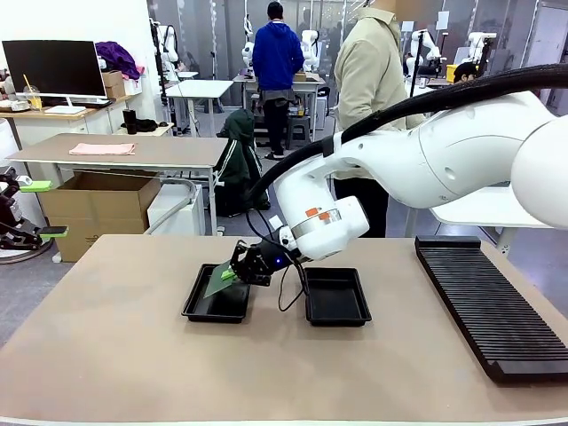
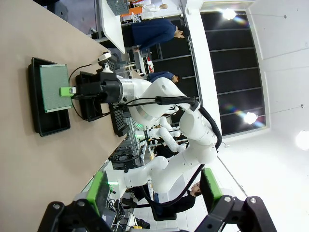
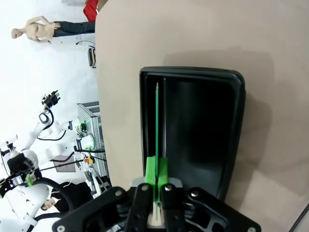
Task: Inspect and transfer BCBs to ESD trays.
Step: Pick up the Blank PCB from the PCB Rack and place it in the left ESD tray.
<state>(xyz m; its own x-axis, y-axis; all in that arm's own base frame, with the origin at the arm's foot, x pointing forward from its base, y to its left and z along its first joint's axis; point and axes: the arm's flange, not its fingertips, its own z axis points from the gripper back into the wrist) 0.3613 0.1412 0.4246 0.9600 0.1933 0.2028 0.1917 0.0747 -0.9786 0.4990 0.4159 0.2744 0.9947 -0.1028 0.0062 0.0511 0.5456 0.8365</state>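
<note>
Two black ESD trays lie side by side at the table's middle, the left tray and the right tray. My right gripper reaches across to the left tray and is shut on a pale green BCB, held tilted above the tray's floor. In the right wrist view the BCB shows edge-on over the tray, pinched at its near edge by my right gripper. The left wrist view shows the BCB flat-on above that tray. My left gripper is open, far off at the table's left.
A long black ribbed rack lies along the table's right side. A person in a beige jacket stands behind the far edge. The near half of the table is bare except for the rack at the right. Desks and cardboard boxes stand beyond at the left.
</note>
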